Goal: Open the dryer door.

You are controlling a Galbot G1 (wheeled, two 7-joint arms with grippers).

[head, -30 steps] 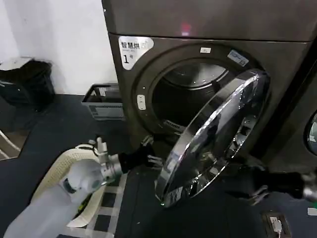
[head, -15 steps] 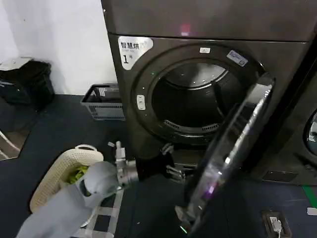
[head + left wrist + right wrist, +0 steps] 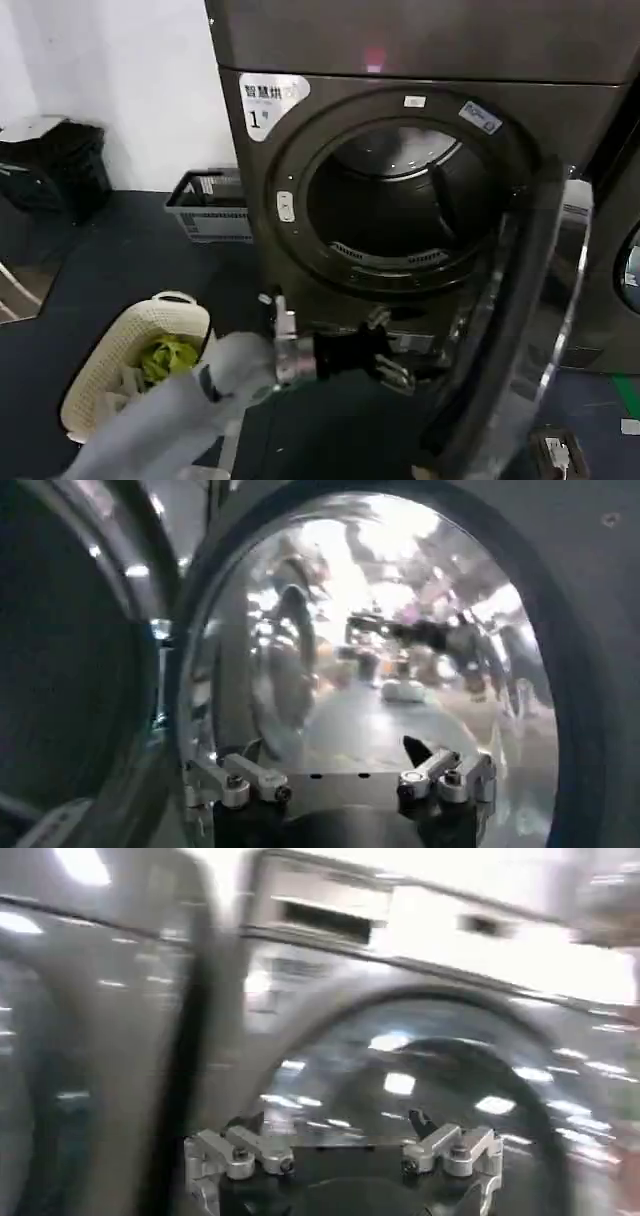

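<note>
Standing wide open: large round dryer door [image 3: 520, 330] w/ shiny chrome ring, swung out to right side of big dark grey-brown metallic dryer [image 3: 330, 110], seen nearly edge-on in head view. Drum opening fully exposed, white "1" sticker [image 3: 268, 98] at upper left of front, small red light [image 3: 374, 57] above. Left gripper [image 3: 392, 368] low in front of machine, just below drum opening, beside door's inner edge; fingers [image 3: 245, 778] apart, clamped on nothing, facing door's reflective inner face [image 3: 400, 640] in left wrist view. Right gripper [image 3: 345, 1148] w/ fingers likewise apart, empty, pointed at machine front. Cream woven basket [image 3: 120, 360] w/ green contents on floor at left; grey crate [image 3: 210, 205] by wall.
</note>
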